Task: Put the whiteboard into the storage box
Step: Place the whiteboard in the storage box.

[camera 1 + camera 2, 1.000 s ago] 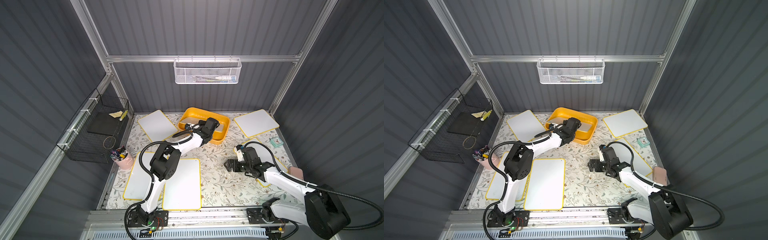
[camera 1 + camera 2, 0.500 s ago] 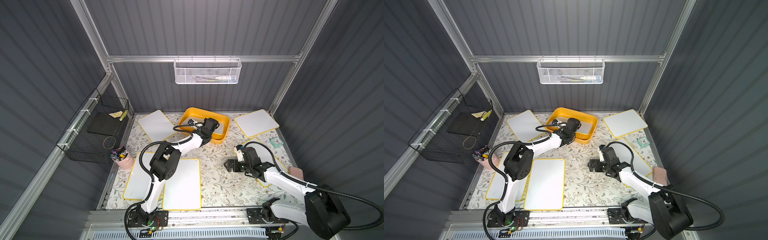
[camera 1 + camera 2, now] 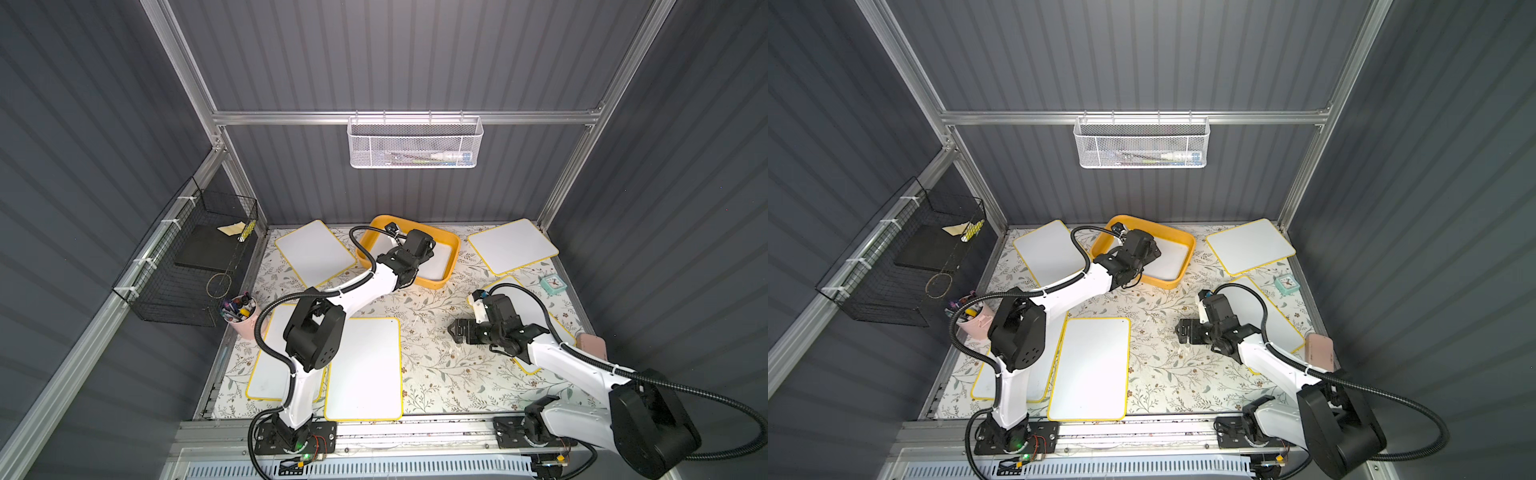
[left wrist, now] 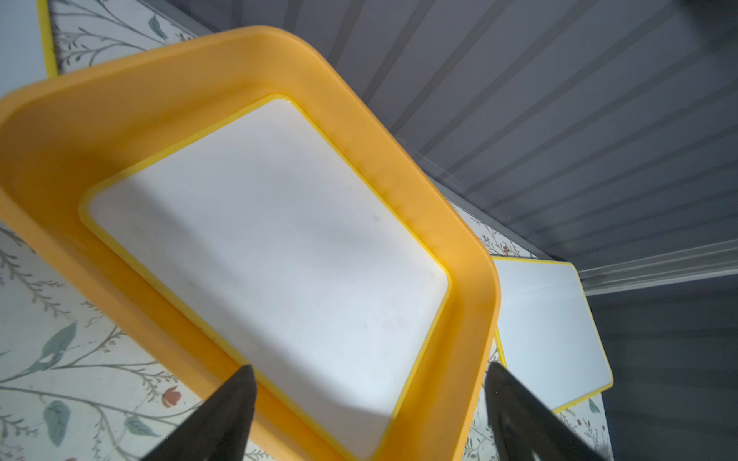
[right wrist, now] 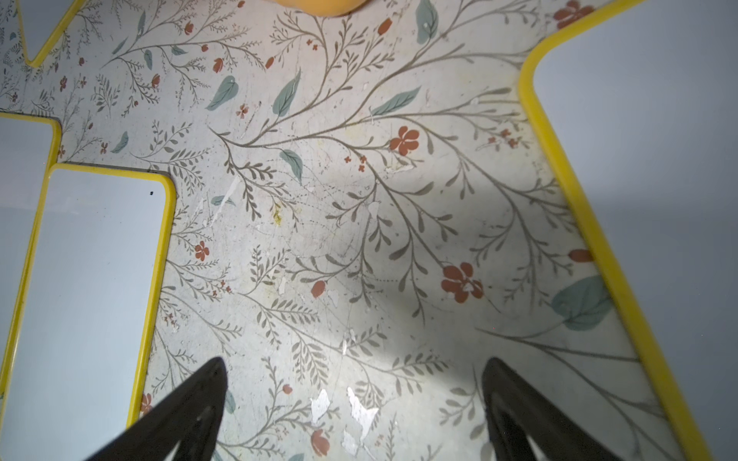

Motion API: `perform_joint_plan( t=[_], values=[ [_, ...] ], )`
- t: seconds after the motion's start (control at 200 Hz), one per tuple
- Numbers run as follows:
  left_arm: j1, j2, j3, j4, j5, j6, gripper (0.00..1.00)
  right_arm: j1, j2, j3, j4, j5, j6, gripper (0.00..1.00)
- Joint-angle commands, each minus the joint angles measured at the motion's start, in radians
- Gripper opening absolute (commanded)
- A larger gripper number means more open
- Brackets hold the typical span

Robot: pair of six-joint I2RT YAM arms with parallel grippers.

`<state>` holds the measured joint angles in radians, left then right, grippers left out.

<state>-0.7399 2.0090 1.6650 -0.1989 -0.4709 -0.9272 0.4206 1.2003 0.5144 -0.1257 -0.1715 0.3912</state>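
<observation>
Left claw [image 4: 369, 369] wide, empty, over whiteboard [image 4: 259, 247] flat inside storage box [image 4: 473, 279] at 12 o'clock: board seated, no grip needed. Right claw [image 5: 353, 369], 4 o'clock, gapes empty.

left arm [image 3: 357, 286]: reaching far forward — left gripper [image 4: 369, 367] spread wide, empty | right arm [image 3: 565, 361]: bent low — right gripper [image 5: 354, 359] spread wide, empty

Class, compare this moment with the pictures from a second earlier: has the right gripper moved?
No. In a top view the right gripper hangs open at the same spot, just as far from the small clock as before.
</observation>
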Motion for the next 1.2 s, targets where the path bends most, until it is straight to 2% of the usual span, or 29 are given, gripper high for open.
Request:
perform_joint_plan(
  t=[0.0,0.14,0.275,0.37,0.53,0.641,0.866,1.001,1.101,1.196],
  values=[
    [0.005,-0.079,-0.066,-0.041,0.012,0.124,0.90,0.007,0.006,0.017,0.000,0.002,-0.011,0.99],
    [0.007,-0.178,-0.184,-0.065,-0.001,0.195,0.89,0.007,0.022,0.027,-0.006,-0.007,-0.014,0.99],
    [0.007,-0.255,-0.241,-0.145,0.063,0.252,0.88,0.006,0.049,0.043,-0.016,-0.011,-0.014,0.99],
    [0.010,-0.311,-0.340,-0.198,0.081,0.274,0.89,0.010,0.058,0.049,-0.020,-0.012,-0.016,0.99],
    [0.095,-0.426,-0.525,-0.133,0.339,0.294,0.90,0.035,0.103,0.082,-0.042,0.019,-0.023,0.99],
    [0.158,-0.481,-0.631,-0.103,0.454,0.290,0.90,0.099,0.131,0.106,-0.062,0.079,-0.040,0.99],
    [0.201,-0.488,-0.691,-0.165,0.526,0.296,0.89,0.261,0.247,0.199,-0.095,0.188,-0.052,0.99],
    [0.212,-0.478,-0.699,-0.192,0.513,0.290,0.89,0.347,0.332,0.275,-0.092,0.214,-0.040,0.99],
    [0.242,-0.507,-0.748,-0.136,0.487,0.244,0.89,0.416,0.401,0.377,-0.132,0.298,-0.076,0.99],
    [0.292,-0.535,-0.791,-0.081,0.517,0.201,0.89,0.445,0.479,0.478,-0.176,0.312,-0.093,0.99]
  ],
)
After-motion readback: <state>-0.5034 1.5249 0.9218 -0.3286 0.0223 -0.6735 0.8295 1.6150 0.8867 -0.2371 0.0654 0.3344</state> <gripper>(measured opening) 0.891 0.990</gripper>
